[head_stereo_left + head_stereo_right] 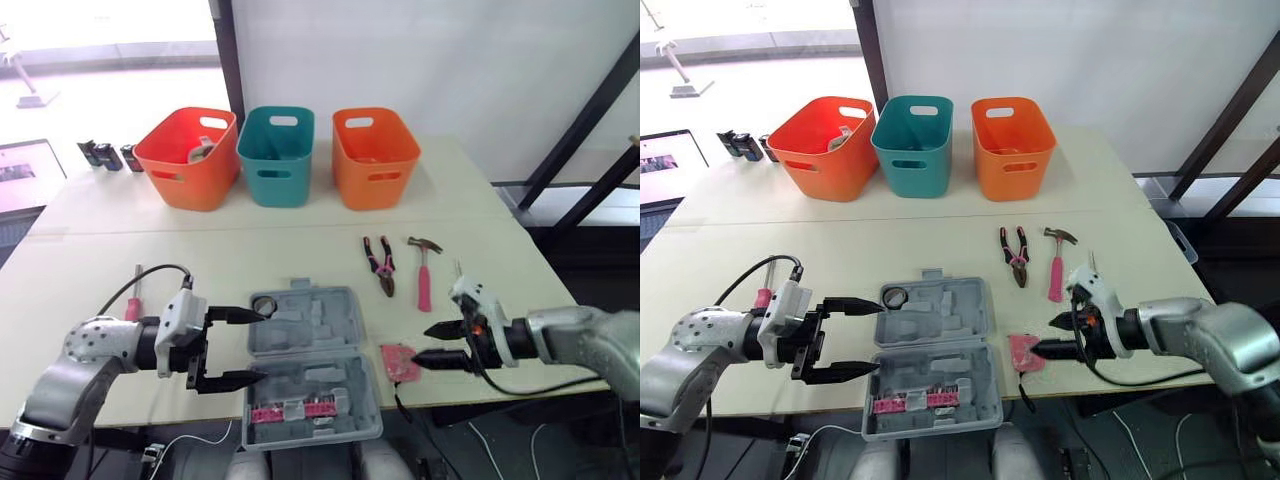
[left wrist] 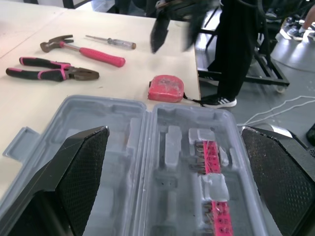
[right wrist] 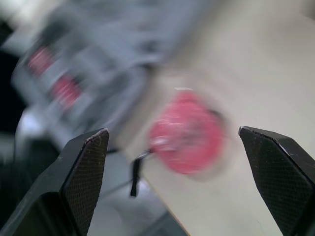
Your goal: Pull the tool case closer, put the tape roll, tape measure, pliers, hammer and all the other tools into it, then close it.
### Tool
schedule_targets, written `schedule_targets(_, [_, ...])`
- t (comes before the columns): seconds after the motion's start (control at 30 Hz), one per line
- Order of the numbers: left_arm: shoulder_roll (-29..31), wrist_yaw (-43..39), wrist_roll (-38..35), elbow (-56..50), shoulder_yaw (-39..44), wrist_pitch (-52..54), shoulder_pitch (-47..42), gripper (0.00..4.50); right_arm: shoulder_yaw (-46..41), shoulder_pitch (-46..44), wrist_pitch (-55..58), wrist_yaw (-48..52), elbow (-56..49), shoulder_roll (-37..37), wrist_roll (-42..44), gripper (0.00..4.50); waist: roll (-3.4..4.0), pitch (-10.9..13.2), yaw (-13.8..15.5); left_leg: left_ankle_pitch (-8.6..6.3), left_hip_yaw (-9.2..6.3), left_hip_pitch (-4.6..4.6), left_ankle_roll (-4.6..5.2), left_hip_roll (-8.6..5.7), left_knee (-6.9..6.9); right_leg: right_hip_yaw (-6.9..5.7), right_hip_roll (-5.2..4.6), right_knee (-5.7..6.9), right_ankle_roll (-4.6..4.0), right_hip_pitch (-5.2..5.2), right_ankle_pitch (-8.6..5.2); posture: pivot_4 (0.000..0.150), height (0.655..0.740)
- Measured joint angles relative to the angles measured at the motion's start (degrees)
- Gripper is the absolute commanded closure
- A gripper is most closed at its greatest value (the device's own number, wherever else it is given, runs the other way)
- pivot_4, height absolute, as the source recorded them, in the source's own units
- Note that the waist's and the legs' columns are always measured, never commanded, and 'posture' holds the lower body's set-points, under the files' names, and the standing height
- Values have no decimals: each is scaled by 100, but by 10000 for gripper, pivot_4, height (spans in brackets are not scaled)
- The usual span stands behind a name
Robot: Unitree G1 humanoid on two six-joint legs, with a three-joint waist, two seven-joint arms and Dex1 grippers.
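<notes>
Firstly, from the head: shows a grey tool case lying open and flat at the table's near edge, with a tape roll tucked in its far left corner. Places the left gripper just left of the case, fingers spread wide, holding nothing. Places the right gripper just right of a pink tape measure, likewise spread and empty. Sets pliers and hammer side by side farther back, with three baskets beyond. Next, from the left wrist: looks across the case toward tape measure, pliers, hammer and a screwdriver. Lastly, from the right wrist: frames the blurred tape measure between parted fingers, beside the case.
</notes>
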Motion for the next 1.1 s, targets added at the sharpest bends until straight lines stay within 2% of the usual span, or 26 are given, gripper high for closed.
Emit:
schedule_targets(0.17, [1, 49, -6, -18, 22, 1, 83, 0, 373, 43, -2797, 1021, 407, 126, -1791, 389, 0, 0, 0, 2, 1, 3, -3, 0, 11, 0, -1, 3, -3, 3, 3, 1500, 7400])
schedule_targets(0.3, [0, 125, -21, -128, 27, 34, 208, 0, 505, -171, -3978, 1100, 914, 473, -2703, 389, 0, 0, 13, 2, 1, 3, -4, 0, 13, 0, -1, 5, -21, 4, 14, 1500, 7400])
schedule_targets(0.73, [23, 317, -60, -248, 159, 72, 261, 0, 948, -716, -5115, 1260, 1981, 1101, -4006, 389, 1, 1, 19, 3, 1, 4, -4, 0, 10, 0, -1, 8, -20, 6, 13, 1500, 7400])
schedule_targets(1.1, [65, 347, -65, -340, 227, 68, 329, 0, 1230, -957, -5202, 1532, 2316, 1387, -4352, 389, 1, 1, 18, 3, 1, 10, -5, -1, 12, 0, 0, 11, -20, 15, 14, 1500, 7400])
